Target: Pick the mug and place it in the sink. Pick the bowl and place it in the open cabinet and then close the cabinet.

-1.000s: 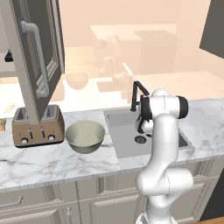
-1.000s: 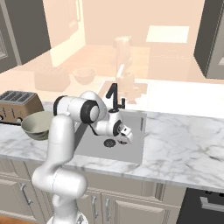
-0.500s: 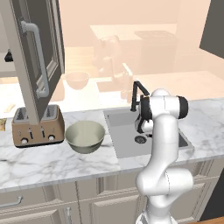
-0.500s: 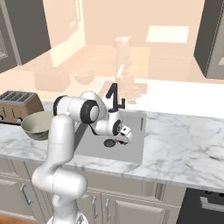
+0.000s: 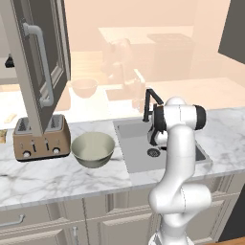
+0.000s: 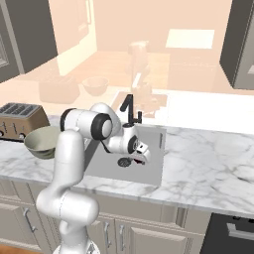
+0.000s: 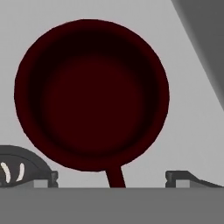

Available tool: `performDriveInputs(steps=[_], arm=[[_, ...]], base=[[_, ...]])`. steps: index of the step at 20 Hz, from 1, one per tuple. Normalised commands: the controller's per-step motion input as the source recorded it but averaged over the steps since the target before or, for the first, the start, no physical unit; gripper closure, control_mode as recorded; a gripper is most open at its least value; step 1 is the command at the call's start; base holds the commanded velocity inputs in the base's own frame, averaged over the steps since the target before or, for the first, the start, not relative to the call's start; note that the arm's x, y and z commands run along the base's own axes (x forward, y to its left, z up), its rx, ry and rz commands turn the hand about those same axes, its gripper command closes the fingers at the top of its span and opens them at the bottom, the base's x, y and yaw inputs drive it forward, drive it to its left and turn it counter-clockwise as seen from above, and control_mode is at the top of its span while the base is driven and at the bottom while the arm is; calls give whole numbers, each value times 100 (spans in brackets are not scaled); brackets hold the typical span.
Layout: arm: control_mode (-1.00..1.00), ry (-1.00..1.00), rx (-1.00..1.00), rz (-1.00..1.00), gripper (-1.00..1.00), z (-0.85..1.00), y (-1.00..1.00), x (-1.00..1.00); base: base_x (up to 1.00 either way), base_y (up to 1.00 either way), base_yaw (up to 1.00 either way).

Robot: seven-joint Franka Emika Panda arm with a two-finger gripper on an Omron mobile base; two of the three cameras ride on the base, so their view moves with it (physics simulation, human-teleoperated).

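Mug (image 7: 91, 94) — dark red, round, mouth up — sits on the sink (image 7: 192, 131) floor between the wide-open, empty pincer (image 7: 111, 177).

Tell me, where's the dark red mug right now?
The mug stands upright in the sink, seen from above in the hand view, just below the claw.

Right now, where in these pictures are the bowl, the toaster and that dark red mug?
bowl (image 5: 93, 149): left base view, on its inner hollow.
toaster (image 5: 39, 141): left base view, on its brown front face.
mug (image 7: 91, 94): hand view, on its dark inside bottom, seen from above.
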Motion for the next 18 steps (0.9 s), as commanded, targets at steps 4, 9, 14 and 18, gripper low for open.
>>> performDriveInputs(steps=[4,9,14,18], arm=[[-100,0,1,0,-100,30,0,0],[-100,0,2,0,-100,33,0,-1],[-100,0,7,0,-100,47,0,0],[-100,0,9,0,-100,36,0,-19]], base=[[0,0,0],[0,0,0],[0,0,0],[0,0,0]])
